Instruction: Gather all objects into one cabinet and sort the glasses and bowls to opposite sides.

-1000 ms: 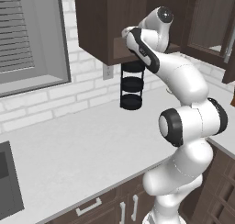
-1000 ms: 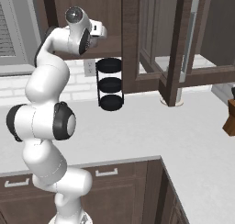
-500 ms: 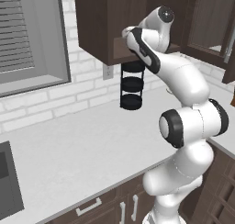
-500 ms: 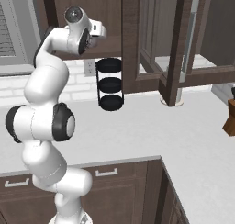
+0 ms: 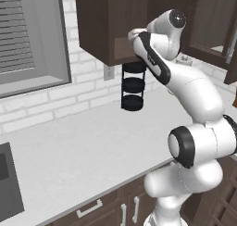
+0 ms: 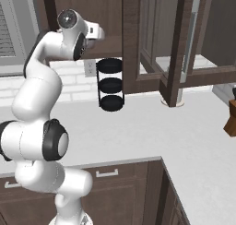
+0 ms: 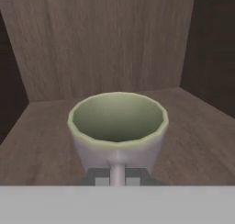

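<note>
A pale grey-beige mug (image 7: 117, 126) stands upright on the wooden floor of the dark brown cabinet (image 7: 197, 126), its handle turned toward the hand. My gripper (image 7: 117, 175) is shut on that handle, fingertips on either side of it. From the base, the white hand (image 5: 135, 35) reaches into the open underside shelf of the wall cabinet (image 5: 106, 21), also seen from the other side as the hand (image 6: 97, 32) entering the cabinet (image 6: 87, 7). The glasses and bowls are out of view.
A black three-tier rack (image 5: 133, 87) stands on the counter right under the cabinet, against the brick wall. A glass-paned door (image 6: 179, 39) hangs open to the right. A window (image 5: 28, 35) and a sink corner (image 5: 7, 188) lie left.
</note>
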